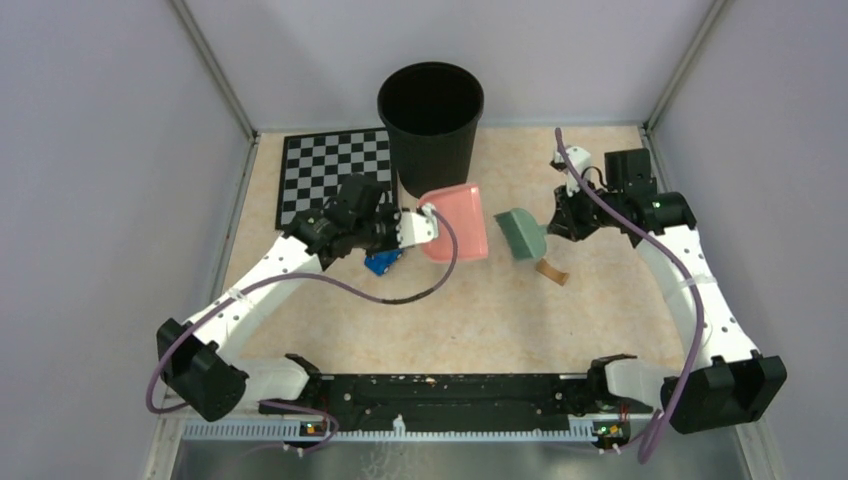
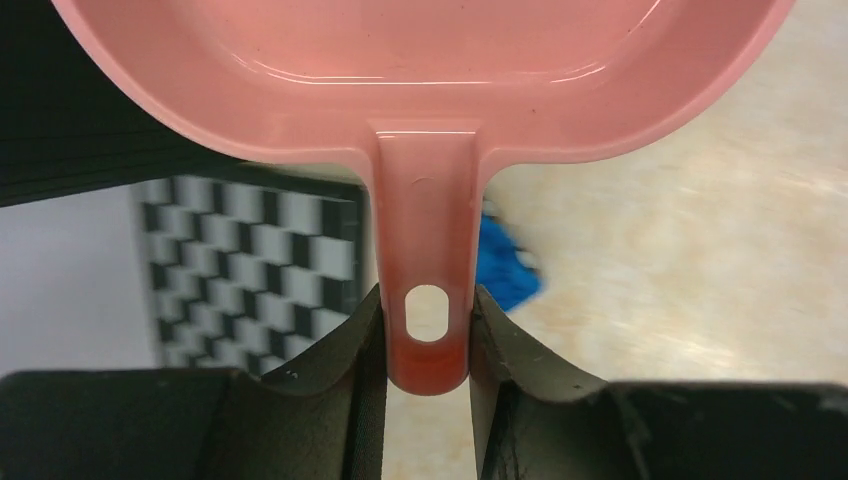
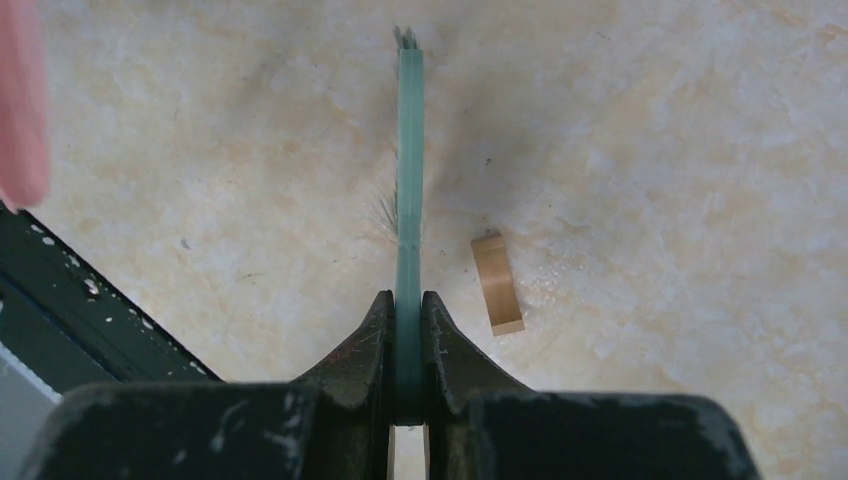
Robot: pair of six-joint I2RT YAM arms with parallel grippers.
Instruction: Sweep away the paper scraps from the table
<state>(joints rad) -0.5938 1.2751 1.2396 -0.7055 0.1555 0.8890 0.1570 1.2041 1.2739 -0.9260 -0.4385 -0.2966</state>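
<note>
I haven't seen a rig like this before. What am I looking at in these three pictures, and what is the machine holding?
This is a robot with a left arm and a right arm, bolted at the near edge of a table. The wide picture comes from a fixed camera above and behind the arms. The other two come from a camera on each wrist, looking out along that arm's own fingers.

The left gripper is shut on the handle of a pink dustpan. The right gripper is shut on a grey-green hand brush.

On the table lie a blue paper scrap, close by the left gripper, and a tan paper scrap near the brush. At the back are a black bin and a checkerboard mat.
</note>
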